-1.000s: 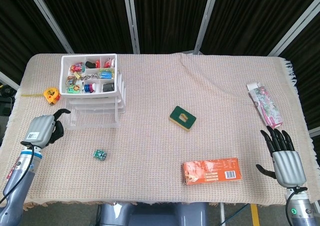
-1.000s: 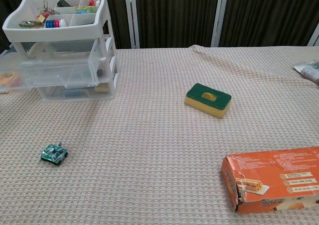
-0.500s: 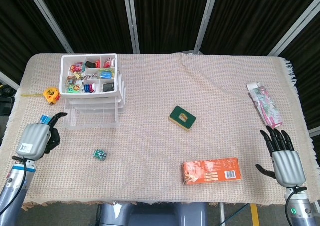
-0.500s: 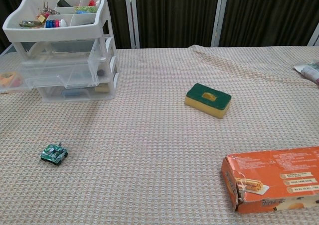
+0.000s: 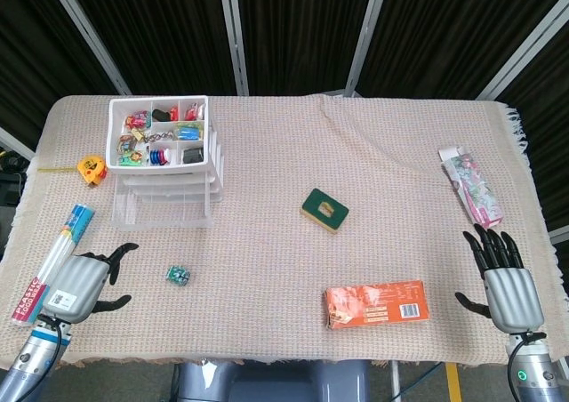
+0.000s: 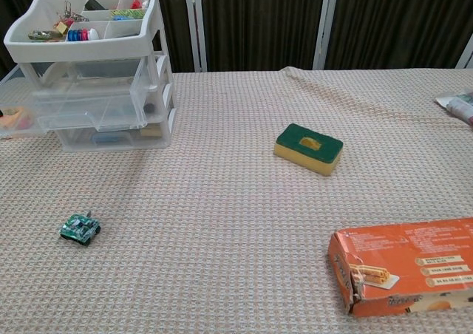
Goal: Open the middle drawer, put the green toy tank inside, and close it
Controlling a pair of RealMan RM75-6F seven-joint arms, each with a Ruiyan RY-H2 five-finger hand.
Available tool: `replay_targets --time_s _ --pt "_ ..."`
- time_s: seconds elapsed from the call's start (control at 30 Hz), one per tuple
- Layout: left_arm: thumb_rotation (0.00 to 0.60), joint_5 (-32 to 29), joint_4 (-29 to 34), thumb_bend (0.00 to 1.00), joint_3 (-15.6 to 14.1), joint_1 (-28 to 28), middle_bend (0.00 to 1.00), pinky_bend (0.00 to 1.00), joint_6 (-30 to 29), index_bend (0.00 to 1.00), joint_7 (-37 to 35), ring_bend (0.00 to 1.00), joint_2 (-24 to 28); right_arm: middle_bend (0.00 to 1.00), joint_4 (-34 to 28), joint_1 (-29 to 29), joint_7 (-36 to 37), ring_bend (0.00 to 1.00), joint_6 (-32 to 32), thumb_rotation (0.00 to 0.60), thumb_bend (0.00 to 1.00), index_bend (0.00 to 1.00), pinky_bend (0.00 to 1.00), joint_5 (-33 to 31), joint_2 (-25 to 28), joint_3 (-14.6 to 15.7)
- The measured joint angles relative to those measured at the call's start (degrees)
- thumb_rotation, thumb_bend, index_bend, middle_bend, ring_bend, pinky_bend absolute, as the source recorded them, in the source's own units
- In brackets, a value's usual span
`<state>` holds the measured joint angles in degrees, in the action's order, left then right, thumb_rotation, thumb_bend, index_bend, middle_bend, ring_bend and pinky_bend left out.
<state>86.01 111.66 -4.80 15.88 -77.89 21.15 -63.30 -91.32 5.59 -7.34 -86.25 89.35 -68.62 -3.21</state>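
The green toy tank [image 5: 179, 276] [image 6: 80, 229] sits on the woven cloth, in front of the clear drawer unit [image 5: 165, 180] [image 6: 96, 68]. The unit's middle drawer [image 5: 163, 213] [image 6: 70, 111] stands pulled out toward the table's front. My left hand [image 5: 82, 284] hovers near the front edge, a short way left of the tank, fingers apart and holding nothing; the chest view does not show it. At the front right corner my right hand [image 5: 507, 277] hovers with spread fingers, empty.
A green-topped sponge [image 5: 324, 210] [image 6: 309, 148] lies mid-table, and an orange box [image 5: 375, 303] [image 6: 403, 273] near the front right. A printed packet [image 5: 471, 187] is at the right edge. At the left lie a yellow tape measure [image 5: 92, 167] and a long striped pack [image 5: 52, 261].
My left hand has drawn back from beside the drawer unit toward the table's front edge, uncovering the long striped pack. The right hand and the tank have not moved.
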Motion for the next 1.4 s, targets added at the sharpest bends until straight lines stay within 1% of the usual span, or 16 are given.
replay_targets --time_s 0.2,0.3,0.47,0.67,0.73,0.8,0.87,1.1,1.27,1.4 --pt "0.6 -2.09 -1.45 0.07 0.34 0.74 0.96 0.75 3.15 0.3 5.53 0.9 -3.4 0.0 0.02 -0.03 0.05 0.0 -0.12 0.6 0.01 0.08 0.0 0.12 0.01 0.02" --pt "0.6 -4.67 -3.23 0.09 1.15 1.61 1.0 0.78 5.31 0.32 8.47 0.94 -6.0 0.0 0.03 -0.03 0.04 0.0 -0.12 0.6 0.0 0.08 0.0 0.11 0.0 0.02" --pt "0.6 -10.25 -5.69 0.11 2.76 3.52 1.0 0.8 9.33 0.33 11.95 0.96 -9.66 0.0 0.05 -0.01 0.09 0.0 -0.06 0.6 0.01 0.08 0.0 0.03 0.01 -0.01" --pt "0.6 -15.78 -8.33 0.13 4.79 6.07 1.0 0.81 12.39 0.33 16.79 0.97 -13.98 0.0 0.05 0.0 0.21 0.0 -0.01 0.6 0.01 0.08 0.0 0.04 0.08 0.02" --pt "0.6 -17.19 -8.96 0.16 5.23 6.63 1.0 0.81 12.98 0.33 17.53 0.98 -15.04 0.0 0.04 0.0 0.26 0.0 -0.04 0.6 0.01 0.08 0.0 0.06 0.09 0.0" --pt "0.6 -18.89 -9.63 0.23 5.7 7.28 1.0 0.81 13.54 0.33 18.57 0.98 -16.3 0.0 0.06 -0.01 0.29 0.0 -0.02 0.6 0.01 0.08 0.0 0.05 0.09 0.02" --pt "0.6 -20.47 -10.21 0.25 6.1 7.94 1.0 0.81 14.08 0.32 19.78 0.98 -17.44 0.0 0.03 0.0 0.33 0.0 0.0 0.6 0.01 0.08 0.0 0.03 0.1 0.02" --pt "0.6 -25.48 -10.86 0.25 7.13 9.92 1.0 0.81 15.92 0.32 22.19 0.97 -19.71 0.0 0.1 0.01 0.46 0.0 -0.06 0.6 0.01 0.08 0.0 0.07 0.11 -0.01" --pt "0.6 -27.86 -11.16 0.25 7.43 11.12 1.0 0.81 16.51 0.31 24.08 0.98 -20.86 0.0 0.17 0.01 0.59 0.0 -0.13 0.6 0.01 0.08 0.0 0.22 0.1 0.02" --pt "0.6 -29.87 -11.48 0.25 7.57 12.36 1.0 0.81 16.46 0.34 25.82 0.98 -22.08 0.0 0.22 0.02 0.68 0.0 -0.15 0.6 0.01 0.08 0.0 0.26 0.09 0.02"
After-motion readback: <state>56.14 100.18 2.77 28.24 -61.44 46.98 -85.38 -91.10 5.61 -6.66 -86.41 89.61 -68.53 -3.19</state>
